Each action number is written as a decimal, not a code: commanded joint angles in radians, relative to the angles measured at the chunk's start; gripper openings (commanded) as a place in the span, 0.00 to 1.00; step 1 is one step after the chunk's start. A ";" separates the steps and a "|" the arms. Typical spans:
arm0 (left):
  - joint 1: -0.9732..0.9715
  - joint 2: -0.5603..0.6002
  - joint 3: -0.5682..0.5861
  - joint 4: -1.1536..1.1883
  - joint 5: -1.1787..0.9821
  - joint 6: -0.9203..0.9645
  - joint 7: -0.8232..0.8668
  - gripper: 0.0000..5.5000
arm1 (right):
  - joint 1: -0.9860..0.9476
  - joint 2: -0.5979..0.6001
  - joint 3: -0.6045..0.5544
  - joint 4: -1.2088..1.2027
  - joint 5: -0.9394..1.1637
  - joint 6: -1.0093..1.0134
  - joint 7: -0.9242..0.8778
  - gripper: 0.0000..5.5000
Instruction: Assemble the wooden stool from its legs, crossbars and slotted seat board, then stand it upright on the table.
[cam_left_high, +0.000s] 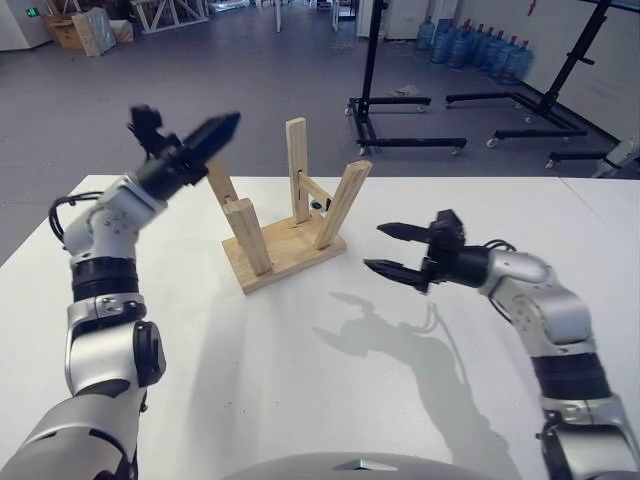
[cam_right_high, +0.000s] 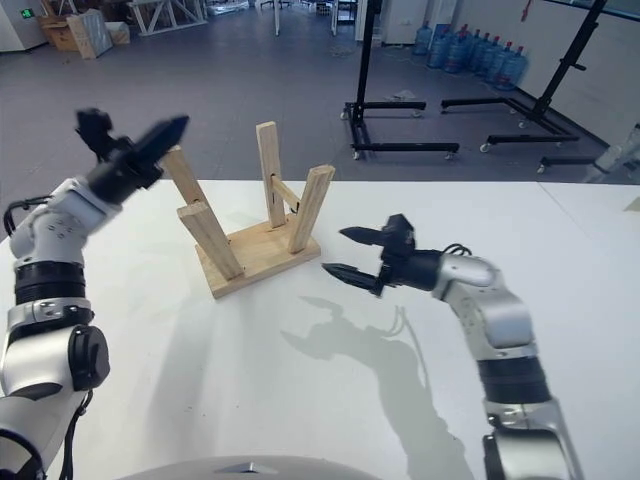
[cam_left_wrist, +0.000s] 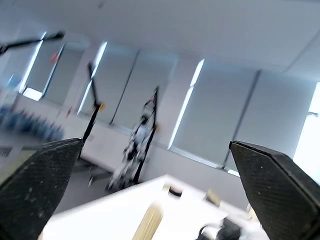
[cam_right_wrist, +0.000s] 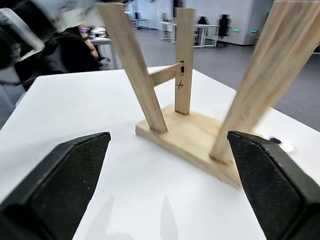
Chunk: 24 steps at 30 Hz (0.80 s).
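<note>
— Fingers (cam_left_high: 398, 231) of our right gripper (cam_left_high: 393, 250) were spread wide and gripped nothing, hovering above the table (cam_left_high: 300, 380) just right of the stool (cam_left_high: 297, 170).
— And the other side?
— We saw our left gripper (cam_left_high: 222, 128) hanging high by the top of the far-left leg (cam_left_high: 224, 188). Its fingers (cam_left_wrist: 40, 175) were parted too, with nothing between them. It did not touch the wood.
— Where was the stool?
— Upside down, with its seat board (cam_left_high: 290, 250) flat on the table toward the far edge. A strip of tabletop lay between it and the right gripper.
— Counts?
— We counted four legs pointing up, one crossbar (cam_right_wrist: 165, 74) and one seat board.
</note>
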<state>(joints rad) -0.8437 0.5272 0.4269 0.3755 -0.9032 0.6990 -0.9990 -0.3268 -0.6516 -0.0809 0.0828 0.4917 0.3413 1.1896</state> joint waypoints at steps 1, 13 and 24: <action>0.083 0.228 0.061 -0.168 -0.019 0.090 -0.051 0.98 | -0.204 -0.045 0.007 0.415 -0.124 -0.211 0.053 0.79; 0.633 0.178 -0.142 -0.624 0.008 0.148 -0.002 0.98 | -0.651 0.144 0.029 1.042 -0.244 -0.449 0.176 0.79; 0.652 0.150 -0.179 -0.592 0.053 0.087 0.017 0.98 | -0.733 0.194 0.029 1.145 -0.335 -0.524 0.110 0.79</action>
<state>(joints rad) -0.1966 0.6745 0.2493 -0.2291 -0.8624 0.7984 -0.9898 -1.0171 -0.4518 -0.0448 1.2121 0.1738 -0.1654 1.3265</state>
